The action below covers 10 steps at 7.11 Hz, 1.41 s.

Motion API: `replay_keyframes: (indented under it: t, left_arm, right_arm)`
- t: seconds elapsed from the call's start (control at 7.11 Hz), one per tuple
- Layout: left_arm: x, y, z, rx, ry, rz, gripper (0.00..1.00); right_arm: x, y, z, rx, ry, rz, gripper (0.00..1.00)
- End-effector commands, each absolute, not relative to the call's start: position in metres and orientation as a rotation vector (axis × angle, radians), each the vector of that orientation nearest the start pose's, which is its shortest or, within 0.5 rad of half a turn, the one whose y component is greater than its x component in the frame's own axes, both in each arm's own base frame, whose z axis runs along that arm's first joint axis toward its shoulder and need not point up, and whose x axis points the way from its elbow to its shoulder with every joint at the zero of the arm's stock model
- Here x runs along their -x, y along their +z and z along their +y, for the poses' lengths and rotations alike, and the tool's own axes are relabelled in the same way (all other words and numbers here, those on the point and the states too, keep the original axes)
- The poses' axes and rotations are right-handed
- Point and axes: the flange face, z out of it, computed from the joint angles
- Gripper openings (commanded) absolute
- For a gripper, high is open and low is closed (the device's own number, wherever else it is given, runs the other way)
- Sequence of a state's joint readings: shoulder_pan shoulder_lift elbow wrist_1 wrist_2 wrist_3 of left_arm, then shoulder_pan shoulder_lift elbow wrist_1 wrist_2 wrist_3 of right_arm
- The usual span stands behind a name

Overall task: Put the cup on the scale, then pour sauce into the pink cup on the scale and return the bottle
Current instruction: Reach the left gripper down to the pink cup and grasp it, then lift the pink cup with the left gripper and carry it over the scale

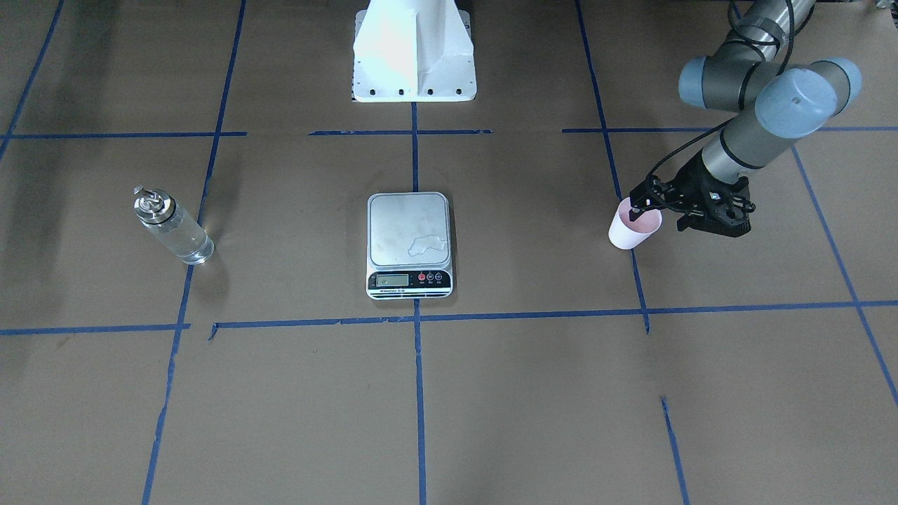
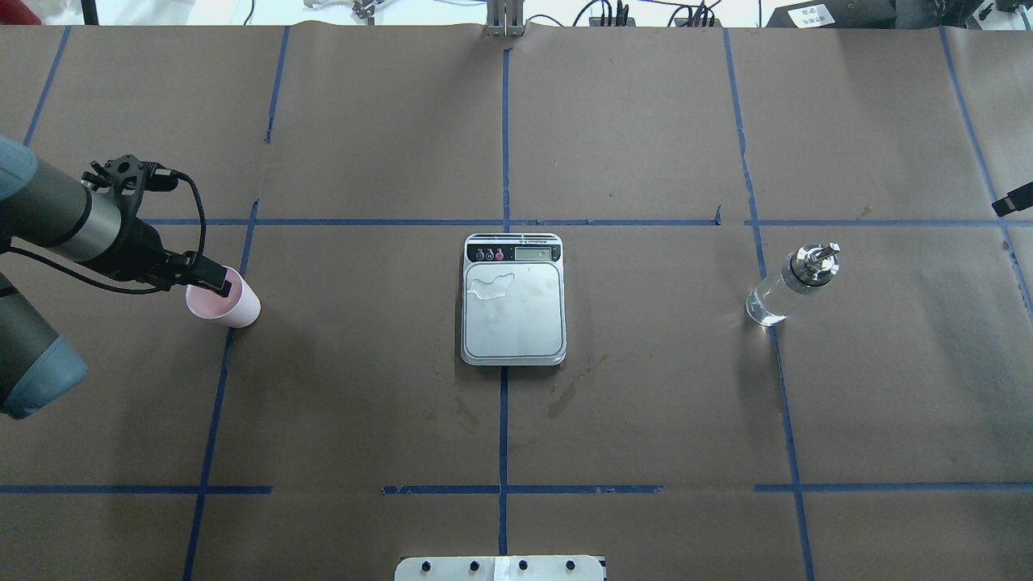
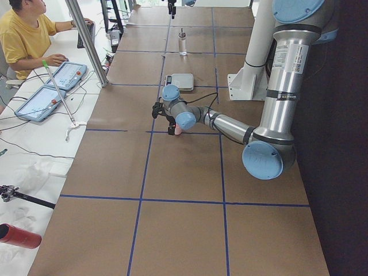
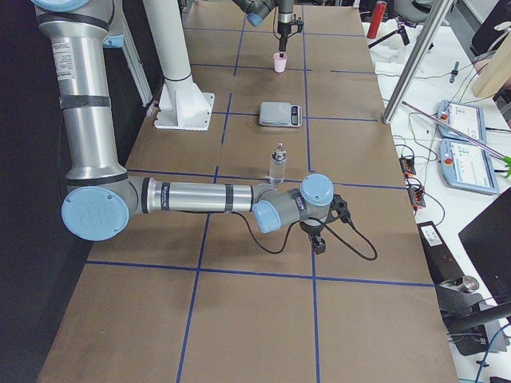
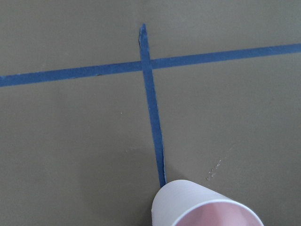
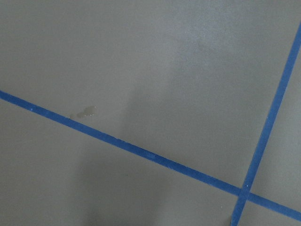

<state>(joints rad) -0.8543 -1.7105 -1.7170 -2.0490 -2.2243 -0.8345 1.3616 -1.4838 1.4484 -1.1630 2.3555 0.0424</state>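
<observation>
Across the brown paper-covered table, gridded with blue tape lines, the items stand well apart from one another. Left arm: reaches low over the table's left end, wrist angled down toward the cup. Right arm: stretched low over the table's right end, its wrist near the bottle but apart from it. Scale: flat at the table's centre on a tape line, its display strip on the side away from the robot, with a small clear puddle on the steel platform. Bottle: upright on the robot's right of the scale, silver spout cap on, clear sauce visible through the glass. Cup: on the table beside a tape line, far to the robot's left of the scale, mouth up, pink inside showing. Left claw: at the cup's rim, one dark fingertip over the mouth; whether it grasps the rim or is released cannot be told. Right claw: points down at the table near the bottle; it is empty, but how far open it is cannot be told.
</observation>
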Motion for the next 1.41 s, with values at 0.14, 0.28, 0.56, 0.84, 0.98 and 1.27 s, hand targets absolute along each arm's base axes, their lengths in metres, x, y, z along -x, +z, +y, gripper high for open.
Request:
replay_keyframes:
  t: [0.14, 0.28, 0.56, 0.84, 0.98, 1.27]
  left_arm:
    - [-0.321, 0.476, -0.467, -0.064, 0.146, 0.939, 0.45]
    - [-0.321, 0.476, -0.466, -0.061, 0.147, 0.941, 0.0]
    - [-0.321, 0.47, -0.465, -0.046, 0.146, 0.942, 0.0]
    - [-0.317, 0.407, -0.462, 0.023, -0.057, 0.99, 0.0]
    - [-0.336, 0.34, -0.48, 0.038, -0.109, 1.01, 0.0]
    - [-0.405, 0.201, -0.48, 0.117, -0.164, 1.01, 0.0]
  right_arm:
    - [0.053, 0.632, -0.548, -0.246, -0.3, -0.816, 1.0]
    - [0.053, 0.632, -0.548, -0.247, -0.301, -0.817, 1.0]
    - [0.053, 0.632, -0.548, -0.247, -0.3, -0.818, 1.0]
    - [0.053, 0.629, -0.549, -0.252, -0.302, -0.819, 1.0]
    - [0.053, 0.627, -0.549, -0.255, -0.302, -0.819, 1.0]
    - [0.051, 0.64, -0.541, -0.235, -0.296, -0.816, 1.0]
